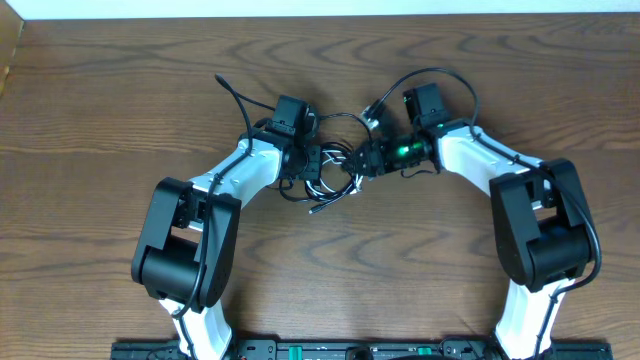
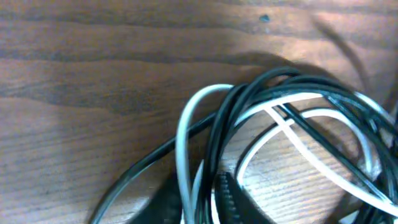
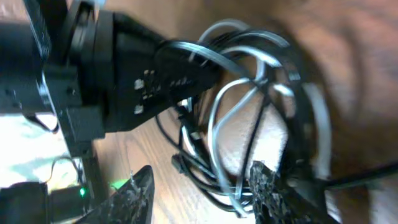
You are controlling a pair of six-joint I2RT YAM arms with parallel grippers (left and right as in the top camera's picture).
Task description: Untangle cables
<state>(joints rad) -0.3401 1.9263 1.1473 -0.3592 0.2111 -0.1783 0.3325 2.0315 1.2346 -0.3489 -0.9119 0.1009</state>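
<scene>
right wrist view: the right gripper has its fingers clearly apart. they straddle the knot rather than pinch it, and several loops pass loose between them. facing it, the left gripper shows in its own camera only as two dark tips low in the frame with a white strand running between them. i cannot tell whether they clamp that strand or sit slack around it.

outward from both hands lies the bundle. the white cable and the black cable loop over and through each other, crossing in several places. they rest on the wooden table between the two arms, near its middle in the overhead view. i can see one black end lying clear of the heap, and no stretch of white lies apart from black.

judged from that, the untangling is barely begun. the cords are gathered and within reach. drawing one cord out through the loops and laying the two apart is all left to do.
</scene>
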